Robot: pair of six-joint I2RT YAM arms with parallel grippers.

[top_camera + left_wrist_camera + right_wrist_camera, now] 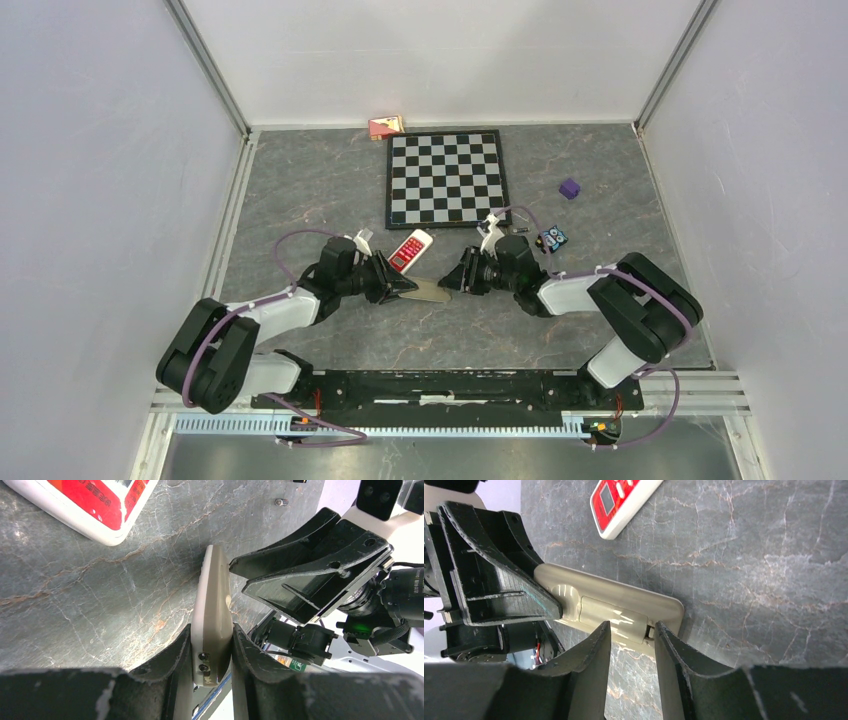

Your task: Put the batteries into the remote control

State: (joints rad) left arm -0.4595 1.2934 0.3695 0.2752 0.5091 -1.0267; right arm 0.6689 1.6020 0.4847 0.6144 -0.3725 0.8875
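The remote control (212, 600) is a beige one held on its long edge above the table, with my left gripper (212, 640) shut on one end. Its back faces my right wrist camera, showing the battery cover (611, 615). My right gripper (631, 630) stands open at the remote's other end, one fingertip on each side of the cover's latch and bare table showing between them. From above, the left gripper (398, 285) and right gripper (455, 278) face each other across the remote (430, 290). A tiny dark cylinder with a metallic end, likely one of the batteries (281, 502), lies farther off on the table.
A red and white remote (410, 250) lies just behind the left gripper. A chessboard (446, 178) sits at the back, with a red box (386, 126) beyond it. At the right are a purple cube (569, 188) and a small dark card (553, 238).
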